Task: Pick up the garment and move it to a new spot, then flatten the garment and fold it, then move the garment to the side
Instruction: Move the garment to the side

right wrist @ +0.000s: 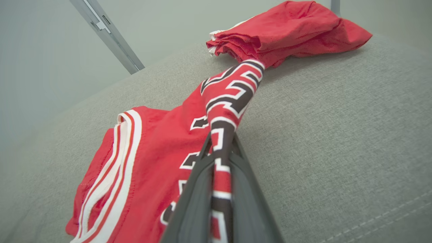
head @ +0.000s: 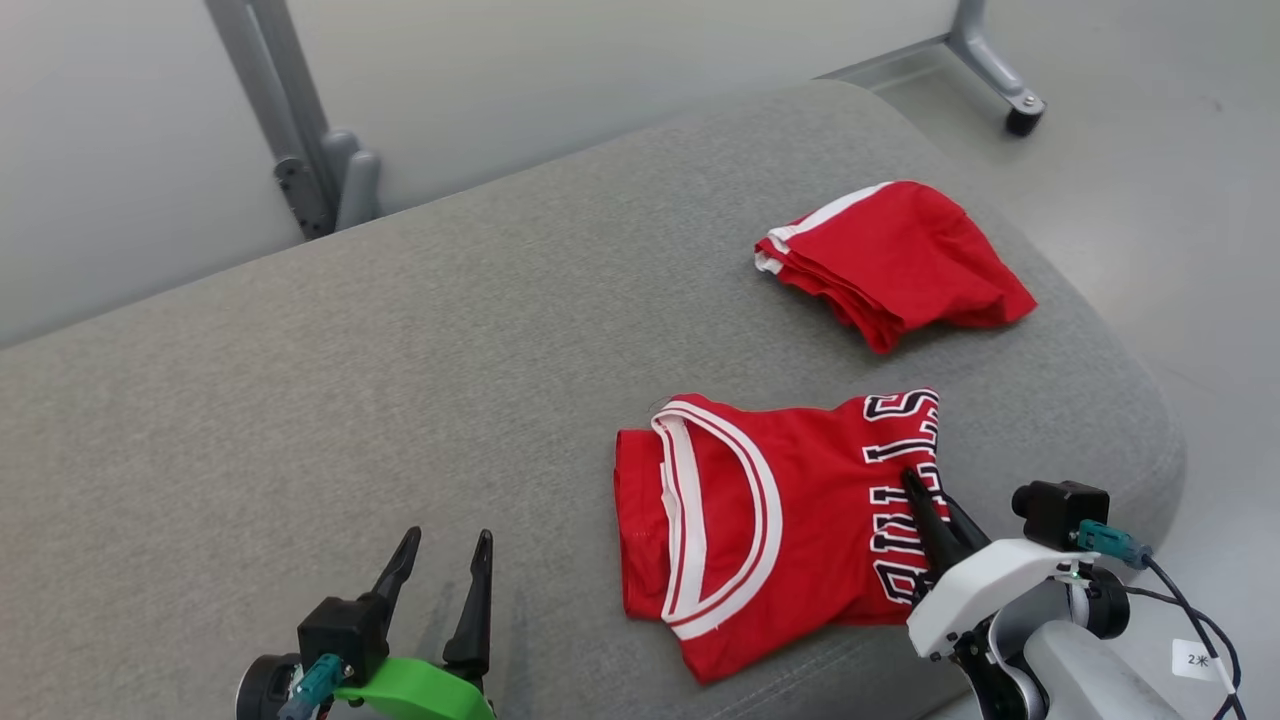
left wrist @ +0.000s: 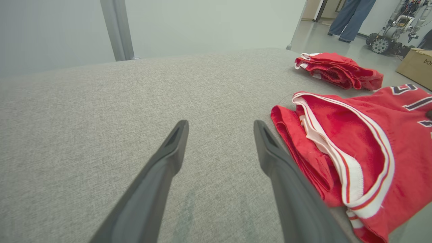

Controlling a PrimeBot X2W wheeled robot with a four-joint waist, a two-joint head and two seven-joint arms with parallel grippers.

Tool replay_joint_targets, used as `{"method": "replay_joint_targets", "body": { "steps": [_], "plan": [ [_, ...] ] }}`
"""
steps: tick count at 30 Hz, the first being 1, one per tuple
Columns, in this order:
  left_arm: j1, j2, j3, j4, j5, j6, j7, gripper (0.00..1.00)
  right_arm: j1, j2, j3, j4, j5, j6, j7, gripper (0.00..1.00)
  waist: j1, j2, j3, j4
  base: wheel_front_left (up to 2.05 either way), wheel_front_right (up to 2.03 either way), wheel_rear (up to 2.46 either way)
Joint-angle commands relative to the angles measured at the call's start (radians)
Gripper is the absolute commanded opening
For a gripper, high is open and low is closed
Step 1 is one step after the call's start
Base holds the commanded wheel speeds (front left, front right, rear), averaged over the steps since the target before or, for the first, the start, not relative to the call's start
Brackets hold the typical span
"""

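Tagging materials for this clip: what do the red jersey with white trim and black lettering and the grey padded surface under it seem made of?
Red jersey with white trim and black lettering: thin matte knit, likely synthetic; it folds limply and the trim looks ribbed. Grey padded surface: matte woven upholstery cloth, judging by its fine flecked weave and rounded, stitched edge.

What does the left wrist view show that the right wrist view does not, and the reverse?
Left wrist view: the open left tool, a person's legs in blue trousers, a brown cardboard box. Right wrist view: the right tool shut on the lettered edge of the red jersey with white trim. Shared: that jersey, the folded red garment and the grey fabric cushion.
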Motion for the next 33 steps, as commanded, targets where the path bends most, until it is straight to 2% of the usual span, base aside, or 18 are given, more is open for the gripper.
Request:
{"method": "replay_joint_targets", "body": {
  "steps": [1, 8, 15, 21, 26, 33],
  "plan": [
    [-0.013, 0.004, 0.0, -0.003, 0.008, -0.003, 0.001, 1.0, 0.005, 0.0, 0.002, -0.006, 0.006, 0.0, -0.003, 0.0, 0.0, -0.0001, 0.021, -0.126, 0.0, 0.0, 0.0],
    [-0.033, 0.004, -0.015, -0.006, 0.017, -0.005, 0.001, 1.0, -0.001, -0.001, 0.013, -0.025, 0.002, 0.0, -0.003, 0.0, 0.0, -0.0001, 0.061, -0.141, 0.0, 0.0, 0.0],
    [-0.07, 0.004, -0.014, 0.007, 0.046, -0.011, 0.001, 1.0, -0.102, 0.006, 0.075, -0.065, -0.009, 0.0, -0.003, 0.0, 0.0, -0.0001, 0.137, -0.07, 0.0, 0.0, 0.0],
    [-0.091, 0.004, -0.001, 0.01, 0.067, -0.015, 0.001, 1.0, -0.257, 0.001, 0.116, -0.111, -0.01, 0.0, -0.003, 0.0, 0.0, -0.0001, 0.182, -0.002, 0.0, 0.0, 0.0],
    [-0.094, 0.004, 0.014, 0.014, 0.083, -0.017, 0.001, 1.0, -0.381, -0.059, 0.1, -0.089, -0.017, 0.0, -0.003, 0.0, 0.0, -0.0001, 0.203, 0.039, 0.0, 0.0, 0.0],
    [-0.117, 0.004, 0.021, 0.01, 0.116, -0.02, 0.001, 1.0, -0.508, -0.172, 0.004, 0.039, -0.071, 0.0, -0.003, 0.0, 0.0, -0.0001, 0.247, 0.087, 0.0, 0.0, 0.0]
  ]
}}
